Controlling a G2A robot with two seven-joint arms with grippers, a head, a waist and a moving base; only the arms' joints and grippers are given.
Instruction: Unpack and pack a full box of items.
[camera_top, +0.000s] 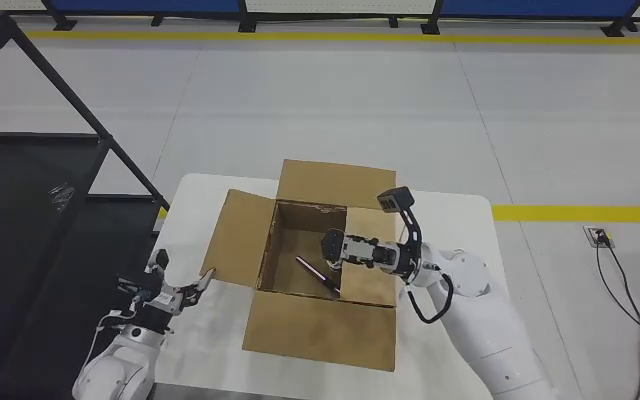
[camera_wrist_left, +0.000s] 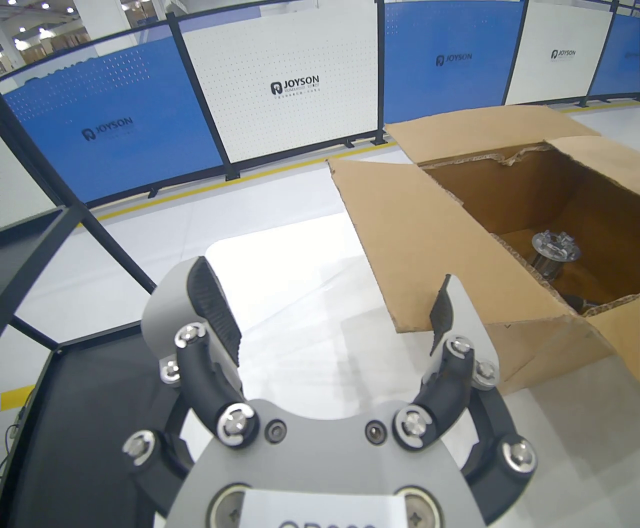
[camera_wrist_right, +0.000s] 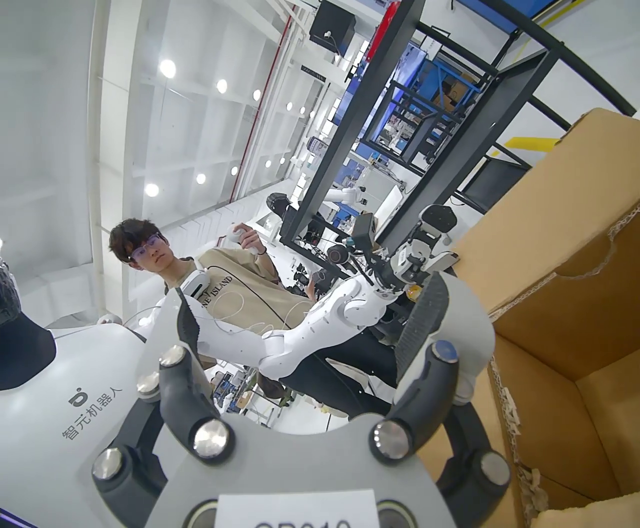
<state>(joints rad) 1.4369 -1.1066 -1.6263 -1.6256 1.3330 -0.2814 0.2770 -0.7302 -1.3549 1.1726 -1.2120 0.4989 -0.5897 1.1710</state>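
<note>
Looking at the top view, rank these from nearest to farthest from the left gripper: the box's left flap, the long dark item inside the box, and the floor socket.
From the left gripper:
1. The left flap, folded out toward that gripper.
2. The long dark item, lying inside the box.
3. The floor socket, far off to the right.

A pale grey floor (camera_top: 350, 100) carries a yellow line (camera_top: 300, 36) that runs along a fence of blue and white perforated panels (camera_wrist_left: 280, 60). A black-framed rack (camera_top: 40, 200) stands just beside the white table (camera_top: 455, 215). Round ceiling lights (camera_wrist_right: 167, 67) shine overhead.
</note>
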